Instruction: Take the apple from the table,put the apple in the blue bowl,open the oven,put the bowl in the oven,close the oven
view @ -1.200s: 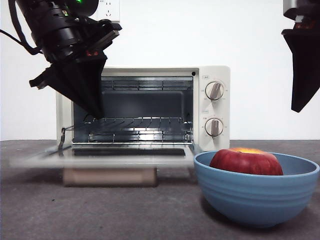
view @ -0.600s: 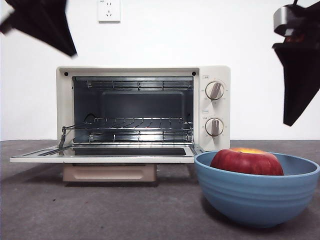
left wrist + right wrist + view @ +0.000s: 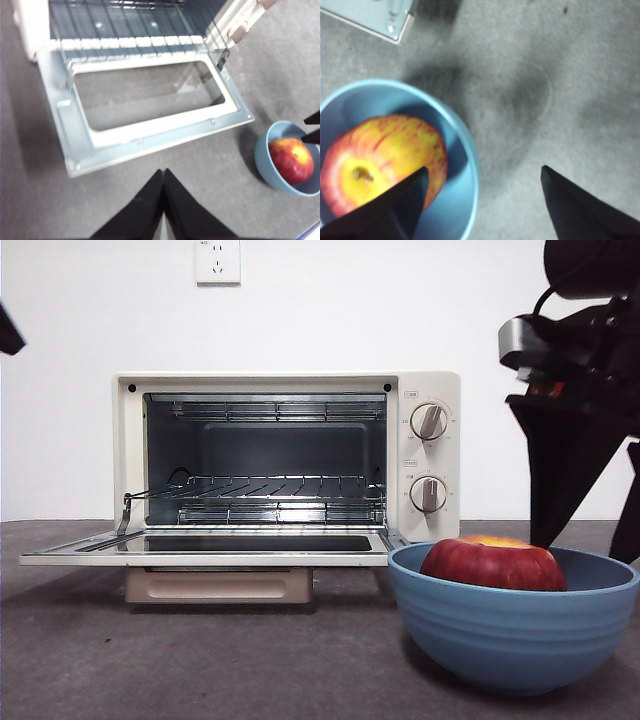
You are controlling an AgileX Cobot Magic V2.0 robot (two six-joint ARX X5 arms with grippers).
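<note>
White wall and a dark grey, scuffed tabletop (image 3: pixel 200 660) frame the scene. On the right, near the camera, the apple (image 3: pixel 492 562) sits inside the blue bowl (image 3: pixel 512 630), its yellow-orange dimple facing up. The bowl stands just right of the oven (image 3: pixel 290 470), near the corner of its lowered door (image 3: pixel 205 548); the door lies flat and the wire rack (image 3: pixel 270 485) inside is bare.

So the apple is in and the oven is open: by my reading, the step in hand is carrying the bowl into the oven. The right pincer (image 3: pixel 482 172) hangs over the bowl's right rim with its jaws spread wide, one over the inside of the bowl by the apple, the other over bare tabletop outside, straddling the wall without pinching it. The left pincer (image 3: pixel 163 172) has its jaws pressed together and waits high above the tabletop in front of the door, holding nothing.

The next move probably calls for lowering the right pincer onto the rim, clamping it firmly, then lifting the bowl level so the apple does not roll, and clearing the door edge leftward onto the rack.
</note>
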